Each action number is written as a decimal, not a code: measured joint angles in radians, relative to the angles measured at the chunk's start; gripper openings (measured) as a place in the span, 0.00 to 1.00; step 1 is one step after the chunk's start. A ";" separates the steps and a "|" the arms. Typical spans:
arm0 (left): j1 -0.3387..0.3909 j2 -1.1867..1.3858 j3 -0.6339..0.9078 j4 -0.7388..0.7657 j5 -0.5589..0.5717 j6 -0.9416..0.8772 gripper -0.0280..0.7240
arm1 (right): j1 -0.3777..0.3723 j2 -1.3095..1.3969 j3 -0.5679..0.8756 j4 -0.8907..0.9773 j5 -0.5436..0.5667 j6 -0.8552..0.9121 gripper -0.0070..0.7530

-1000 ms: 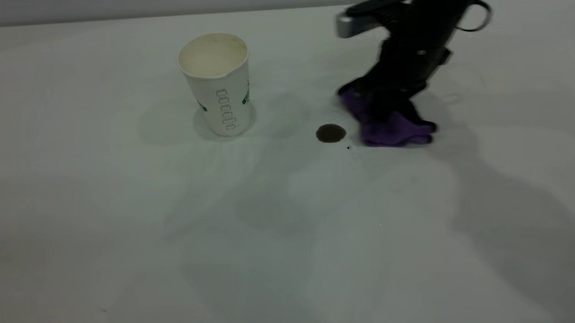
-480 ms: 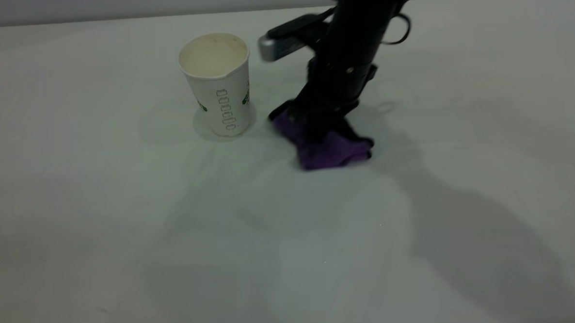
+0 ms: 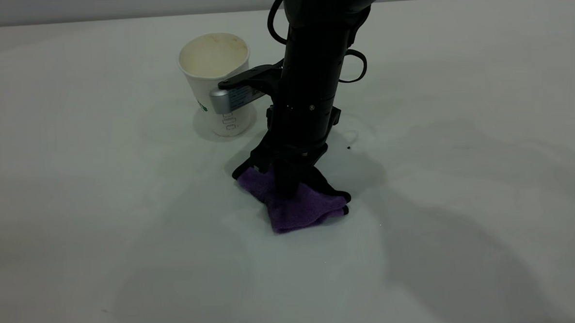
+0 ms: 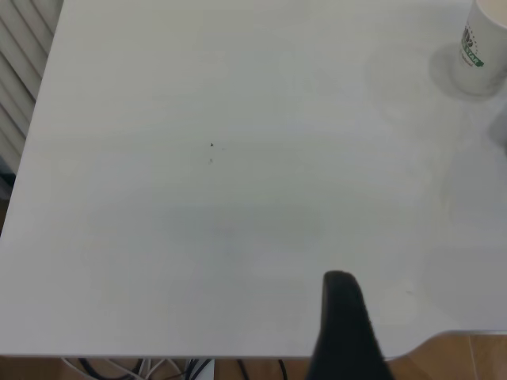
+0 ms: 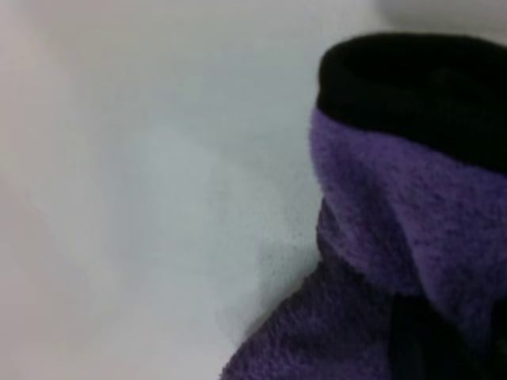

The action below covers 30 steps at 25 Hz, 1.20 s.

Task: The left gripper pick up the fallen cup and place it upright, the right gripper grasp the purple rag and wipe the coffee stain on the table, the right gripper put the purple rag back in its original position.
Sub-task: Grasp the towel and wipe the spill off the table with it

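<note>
The white paper cup [image 3: 218,82] stands upright at the back left of the table [image 3: 100,213], with its cream inside showing; it also shows in the left wrist view [image 4: 482,47]. My right gripper [image 3: 288,188] points straight down, shut on the purple rag [image 3: 297,207], and presses it on the table in front of and to the right of the cup. The rag fills the right side of the right wrist view [image 5: 380,214]. No brown coffee stain shows anywhere. My left gripper [image 4: 342,317] is parked over the table's edge, far from the cup and out of the exterior view.
A tiny black speck [image 3: 348,147] lies on the table just right of the right arm. The arm's silver-grey block [image 3: 229,100] hangs in front of the cup's side. The table's edge and the floor show in the left wrist view [image 4: 467,348].
My right gripper has dragged the rag leftward and toward the table's front, across the spot where the brown stain lay. The stain no longer shows. The cup has not moved.
</note>
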 joint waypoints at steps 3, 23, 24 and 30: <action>0.000 0.000 0.000 0.000 0.000 0.000 0.77 | -0.012 0.000 0.000 -0.035 -0.008 0.093 0.10; 0.000 0.000 0.000 0.000 0.000 0.000 0.77 | -0.532 -0.015 -0.002 -0.366 0.026 0.394 0.11; 0.000 0.000 0.000 0.000 0.000 0.000 0.77 | -0.548 -0.015 -0.002 -0.355 0.030 0.392 0.11; 0.000 0.000 0.000 0.000 0.000 0.000 0.77 | -0.572 -0.015 -0.002 -0.258 0.045 0.257 0.14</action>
